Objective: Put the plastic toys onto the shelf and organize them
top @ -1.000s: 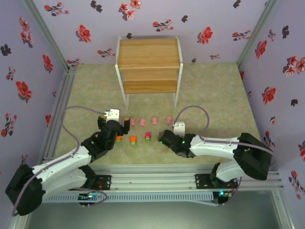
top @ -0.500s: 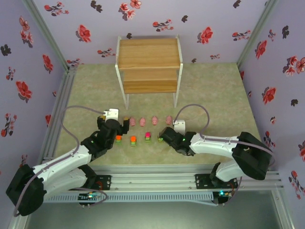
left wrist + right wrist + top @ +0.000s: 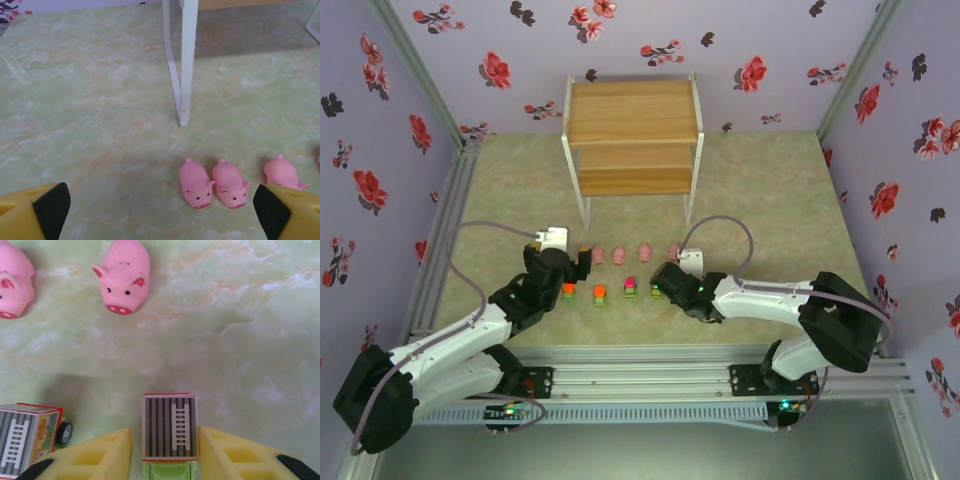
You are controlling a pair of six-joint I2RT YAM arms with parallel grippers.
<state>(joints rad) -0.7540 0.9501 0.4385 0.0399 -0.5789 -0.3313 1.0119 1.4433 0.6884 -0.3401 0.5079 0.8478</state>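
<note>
Since a second ago my right arm has crept left toward the near row of toys, and the right gripper (image 3: 165, 432) has drawn its jaws in. My left arm has hardly shifted.

On the right wrist camera the yellow fingers (image 3: 100, 455) stand either side of the grey ladder-topped piece (image 3: 169, 426), which sits upright on its green base. The right finger looks to be against it, while a thin strip of floor shows on the left side. I cannot tell whether the jaws are pinching it or just bracketing it. Just left of it sits a neighbouring piece (image 3: 22, 440), with a ladder-marked top and a small wheel. Two pigs lie farther out.

The left gripper (image 3: 162, 207) has its jaws spread wide with nothing between them. It is well above the mat (image 3: 770, 200) at the left end of the toy rows. Just ahead and to its right lie the pink pigs (image 3: 619, 256), side by side in a line running left to right. Beyond them stands a white leg (image 3: 186, 60) of the shelf (image 3: 633, 125).

From above, the blocky pieces (image 3: 600, 294) make a second line just near of the pigs. Both lines sit on the mat, near of the shelf and apart from it.
</note>
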